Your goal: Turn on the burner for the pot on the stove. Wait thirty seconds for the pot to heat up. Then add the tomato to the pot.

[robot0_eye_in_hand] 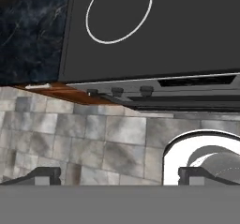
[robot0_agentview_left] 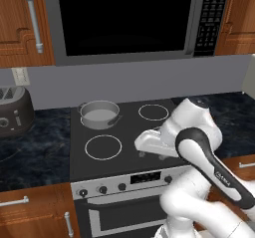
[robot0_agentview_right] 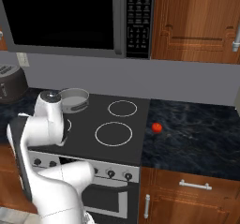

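Two small dark finger tips of the gripper [robot0_eye_in_hand: 119, 176] stood wide apart at the bottom of the hand view, with nothing between them; past them lay pale grey stone floor tiles [robot0_eye_in_hand: 89, 134]. In the left base view the white hand hung low over the near right part of the stove [robot0_agentview_left: 129, 125], a black glass cooktop with four thin white rings, a silver front panel and an oven door below. A row of small black knobs [robot0_agentview_left: 102, 189] sat along that panel, nearest the robot, flanked by brown wooden drawers with silver handles [robot0_agentview_left: 14, 201].

The small round shallow grey metal pot [robot0_agentview_left: 99, 114] stood upright on the far left ring, its pale inside showing nothing in it. The ring just near it, and both rings on the right, were bare. From the right base view the white arm rose in front of the near left ring and hid part of it, while the pot showed just behind the arm's upper joint.

The tiny smooth bright red tomato [robot0_agentview_right: 157, 127] lay on the dark marbled counter [robot0_agentview_right: 197, 134] just right of the stove's right edge, well apart from the pot. On the counter left of the stove stood a dark rounded toaster [robot0_agentview_left: 14, 111], near the grey back wall [robot0_agentview_left: 149, 77]. Farthest off, a black microwave [robot0_agentview_left: 124, 18] with a keypad on its right hung above the stove, between brown wooden cabinets [robot0_agentview_right: 192, 21].
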